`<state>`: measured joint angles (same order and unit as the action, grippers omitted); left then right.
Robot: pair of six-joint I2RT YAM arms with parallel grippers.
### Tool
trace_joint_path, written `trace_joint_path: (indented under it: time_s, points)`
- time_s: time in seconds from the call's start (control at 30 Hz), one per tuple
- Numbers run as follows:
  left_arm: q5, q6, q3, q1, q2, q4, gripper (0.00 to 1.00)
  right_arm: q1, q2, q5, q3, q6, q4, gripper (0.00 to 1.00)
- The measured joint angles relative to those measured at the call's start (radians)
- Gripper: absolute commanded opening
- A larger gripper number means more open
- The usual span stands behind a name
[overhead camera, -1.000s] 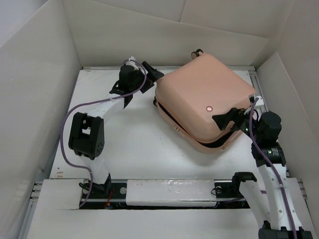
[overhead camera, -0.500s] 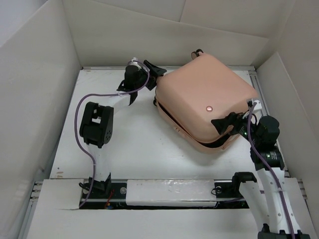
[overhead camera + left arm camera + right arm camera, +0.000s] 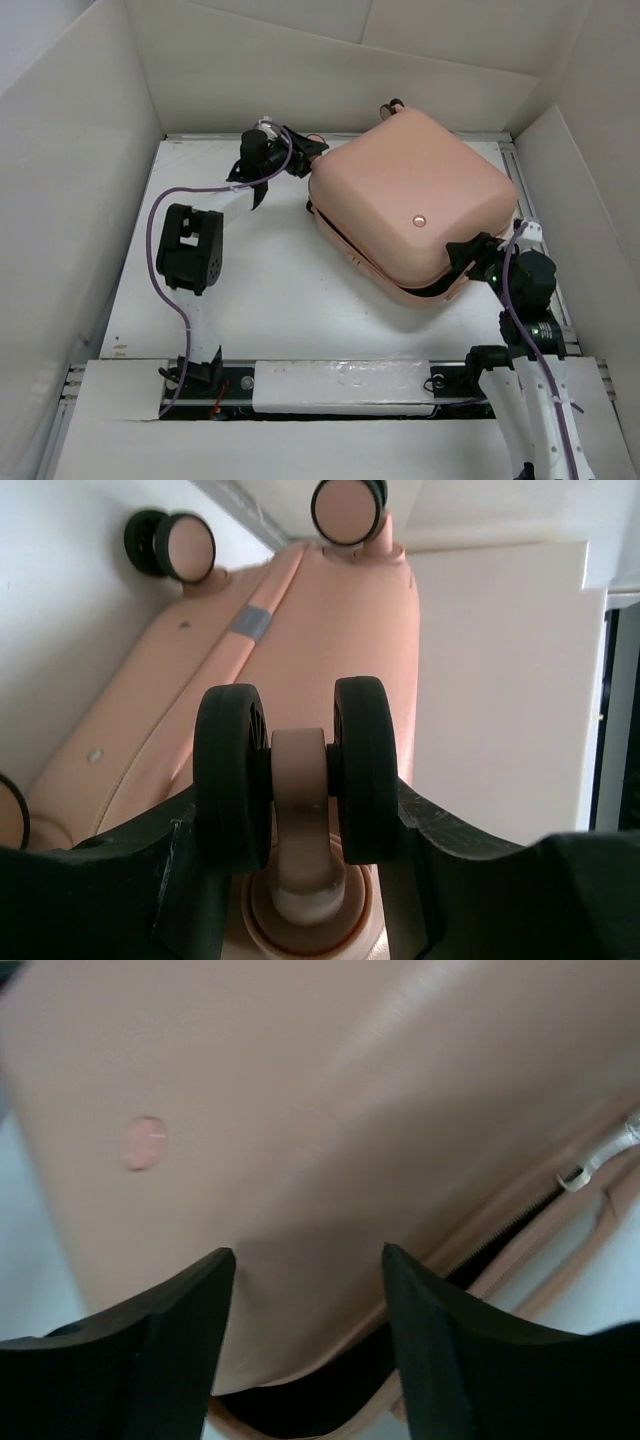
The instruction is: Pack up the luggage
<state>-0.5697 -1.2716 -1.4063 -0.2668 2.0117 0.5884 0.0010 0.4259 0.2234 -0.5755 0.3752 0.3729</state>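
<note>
Luggage [image 3: 410, 190] lies on the far right of the white surface [image 3: 260, 290], lid ajar along its near edge; left arm [image 3: 190, 250] reaches to its far-left corner, closer in than a second ago, jaws narrowed to pinch a caster wheel [image 3: 300, 770]; right arm [image 3: 530, 290] has eased toward the near-right corner, jaws spread over the shell; its wrist view alone shows the zipper pull [image 3: 600, 1155].

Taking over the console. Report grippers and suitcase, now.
Left gripper shut on caster. Right gripper open at suitcase's near corner. Suitcase ajar, zipper undone. Nothing blocking seen.
</note>
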Motion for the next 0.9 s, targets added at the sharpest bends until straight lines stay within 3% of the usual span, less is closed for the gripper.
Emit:
trace_joint_path:
  time_s: [0.07, 0.17, 0.2, 0.3, 0.4, 0.43, 0.5, 0.53, 0.63, 0.73, 0.9]
  points:
    - [-0.041, 0.01, -0.001, 0.016, -0.032, -0.064, 0.0, 0.0, -0.003, -0.072, 0.066, 0.059, -0.001, 0.53]
    - [-0.076, 0.031, -0.014, 0.045, -0.083, -0.171, 0.0, 0.0, -0.053, -0.175, 0.143, 0.134, 0.005, 0.53]
    - [-0.086, 0.031, -0.023, 0.051, -0.097, -0.2, 0.0, -0.001, -0.075, -0.208, 0.159, 0.156, 0.015, 0.55]
    - [-0.112, 0.032, -0.081, 0.066, -0.136, -0.259, 0.0, 0.0, -0.134, -0.304, 0.163, 0.22, 0.05, 0.73]
    - [-0.125, 0.031, -0.124, 0.068, -0.175, -0.292, 0.0, 0.0, -0.18, -0.418, 0.131, 0.269, 0.099, 0.81]
    - [-0.13, 0.031, -0.136, 0.068, -0.186, -0.303, 0.0, 0.0, -0.192, -0.462, 0.121, 0.287, 0.109, 0.78]
    - [-0.136, 0.032, -0.147, 0.068, -0.2, -0.32, 0.0, 0.0, -0.195, -0.526, 0.114, 0.32, 0.116, 0.6]
    - [-0.138, 0.032, -0.148, 0.069, -0.203, -0.327, 0.0, 0.0, -0.186, -0.542, 0.118, 0.337, 0.114, 0.38]
    - [-0.148, 0.038, -0.146, 0.078, -0.205, -0.366, 0.0, -0.003, -0.077, -0.551, 0.164, 0.397, 0.07, 0.09]
    - [-0.15, 0.055, -0.104, 0.085, -0.229, -0.386, 0.0, -0.007, 0.088, -0.492, 0.269, 0.439, -0.038, 0.0]
    - [-0.155, 0.067, 0.059, 0.09, -0.346, -0.383, 0.0, -0.008, 0.26, -0.294, 0.376, 0.465, -0.177, 0.0]
